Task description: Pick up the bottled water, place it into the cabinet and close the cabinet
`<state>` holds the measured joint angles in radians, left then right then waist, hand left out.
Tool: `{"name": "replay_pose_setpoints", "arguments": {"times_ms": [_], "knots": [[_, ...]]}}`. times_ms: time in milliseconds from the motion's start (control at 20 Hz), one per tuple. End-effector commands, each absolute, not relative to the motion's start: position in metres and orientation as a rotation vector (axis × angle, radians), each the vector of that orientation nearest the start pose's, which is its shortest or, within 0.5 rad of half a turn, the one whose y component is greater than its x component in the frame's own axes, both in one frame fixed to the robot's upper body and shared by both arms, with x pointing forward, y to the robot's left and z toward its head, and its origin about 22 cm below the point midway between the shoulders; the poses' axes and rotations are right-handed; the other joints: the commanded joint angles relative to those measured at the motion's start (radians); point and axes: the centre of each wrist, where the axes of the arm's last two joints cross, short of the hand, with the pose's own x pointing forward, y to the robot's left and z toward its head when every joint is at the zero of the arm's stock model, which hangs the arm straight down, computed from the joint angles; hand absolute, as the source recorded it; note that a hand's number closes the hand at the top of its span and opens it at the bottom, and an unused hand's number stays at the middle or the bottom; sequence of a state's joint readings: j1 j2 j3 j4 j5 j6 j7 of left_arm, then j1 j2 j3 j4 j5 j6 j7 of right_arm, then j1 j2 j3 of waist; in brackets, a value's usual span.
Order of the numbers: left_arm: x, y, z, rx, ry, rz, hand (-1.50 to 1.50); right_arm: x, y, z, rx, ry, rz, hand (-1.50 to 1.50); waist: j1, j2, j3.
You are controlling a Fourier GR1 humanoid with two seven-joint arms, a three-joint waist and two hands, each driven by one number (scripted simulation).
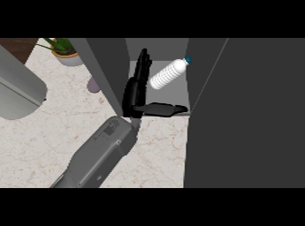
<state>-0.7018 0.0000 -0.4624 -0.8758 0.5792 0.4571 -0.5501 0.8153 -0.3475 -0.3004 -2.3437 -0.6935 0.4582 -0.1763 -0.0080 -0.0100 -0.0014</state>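
Observation:
The bottled water (170, 73), white with a blue cap, lies tilted inside the open cabinet (174, 44), cap toward the back right. My left hand (136, 86) reaches into the cabinet just left of the bottle, along the left wall. Its fingers are straight and point to the back, and its thumb (165, 108) sticks out to the right near the cabinet's front edge. The hand is open and holds nothing. I cannot tell whether it touches the bottle's base. The cabinet's dark door (253, 114) stands open at the right. My right hand does not show.
A potted plant (66, 53) stands at the back left on the marble counter (43, 145). A small mauve object (93, 85) sits beside the cabinet's left panel (105, 70). A large grey rounded body (8, 86) fills the left edge.

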Motion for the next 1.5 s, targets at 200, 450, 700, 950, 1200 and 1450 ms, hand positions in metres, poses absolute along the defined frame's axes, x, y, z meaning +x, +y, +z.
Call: {"name": "replay_pose_setpoints", "arguments": {"times_ms": [200,450,700,950,1200,1450], "knots": [[0.267,0.065,-0.007,-0.326,-1.835,0.098,-1.50,0.042,-0.323,0.152,0.212,-1.894,0.128,-1.50,0.016,-0.001,0.000],[0.228,0.083,-0.017,-0.418,-1.794,0.046,1.50,0.046,-0.308,0.159,0.227,-1.907,0.173,1.50,0.013,0.002,-0.001],[0.206,0.113,-0.014,-0.412,-1.811,0.012,1.50,0.046,-0.310,0.155,0.302,-1.849,0.302,1.50,0.006,0.003,0.000],[0.191,0.158,0.003,-0.397,-1.831,-0.022,1.50,0.047,-0.310,0.153,0.334,-1.830,0.325,1.50,0.005,0.003,0.000],[0.175,0.196,0.002,-0.349,-1.797,-0.032,1.50,0.047,-0.301,0.158,0.453,-1.722,0.493,1.50,0.005,0.001,-0.001],[0.175,0.237,0.019,-0.323,-1.855,-0.042,1.50,0.050,-0.287,0.170,0.532,-1.776,0.580,1.50,0.014,-0.001,-0.004]]}}
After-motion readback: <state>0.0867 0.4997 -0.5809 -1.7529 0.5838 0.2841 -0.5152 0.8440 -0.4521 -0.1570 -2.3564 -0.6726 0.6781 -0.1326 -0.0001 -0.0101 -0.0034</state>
